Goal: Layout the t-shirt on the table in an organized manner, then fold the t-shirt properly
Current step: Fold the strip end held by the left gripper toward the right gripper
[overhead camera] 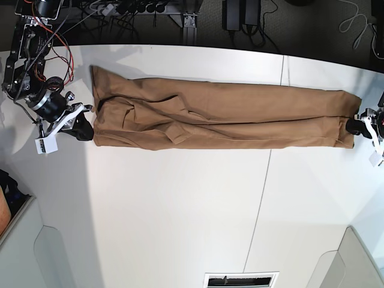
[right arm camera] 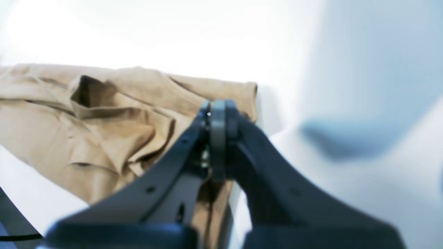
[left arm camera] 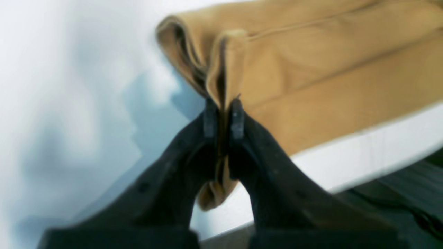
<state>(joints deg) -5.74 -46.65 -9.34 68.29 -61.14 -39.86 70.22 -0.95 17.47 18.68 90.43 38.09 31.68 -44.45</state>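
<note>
The tan-brown t-shirt [overhead camera: 222,117] lies stretched into a long narrow band across the far part of the white table [overhead camera: 180,210]. My left gripper [left arm camera: 223,112] is shut on the shirt's edge [left arm camera: 311,86] at the band's right end in the base view [overhead camera: 353,126]. My right gripper [right arm camera: 218,116] is shut on the shirt [right arm camera: 104,124] at the band's left end in the base view [overhead camera: 89,129]. The cloth bunches in folds near the right gripper. The white neck tag is not visible.
A thin dark seam [overhead camera: 264,180] runs across the table right of centre. Cables and power adapters [overhead camera: 240,15] lie beyond the far edge. The table's edge [left arm camera: 363,180] runs close beside the left gripper.
</note>
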